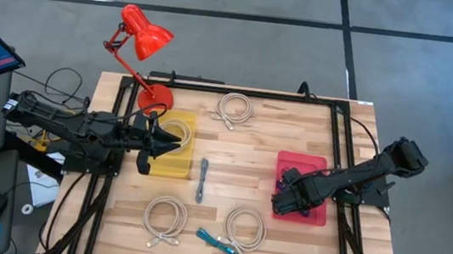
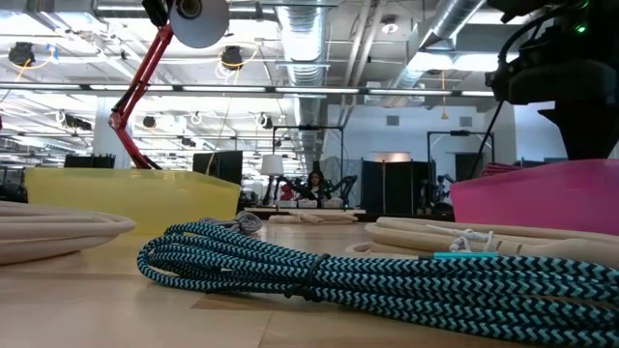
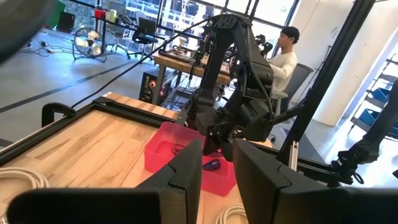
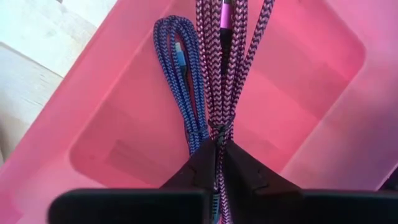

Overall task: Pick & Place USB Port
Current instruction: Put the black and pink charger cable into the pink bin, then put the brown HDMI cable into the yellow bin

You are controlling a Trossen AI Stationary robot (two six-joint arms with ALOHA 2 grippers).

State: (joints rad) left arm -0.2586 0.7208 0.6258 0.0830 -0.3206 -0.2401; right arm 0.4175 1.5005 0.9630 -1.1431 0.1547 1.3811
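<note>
Wooden table (image 1: 259,139), black-framed, on a grey floor; open wood lies between the two bins.

Bins, two: yellow bin (image 1: 175,145) at the left, pink bin (image 1: 301,187) at the right.

Right gripper (image 4: 219,151): over the pink bin, jaws clamped on the magenta braided cable (image 4: 227,56); a blue braided cable (image 4: 183,81) lies beside it in the bin.

Left gripper (image 1: 175,141): at the yellow bin, jaws slightly apart, nothing between them.

Loose cables: three cream coils (image 1: 234,108), one grey cable (image 1: 202,180), one teal cable (image 1: 218,241).

Red lamp (image 1: 143,36), one, at the back left corner.

A person (image 3: 285,59) sits in the room beyond.
</note>
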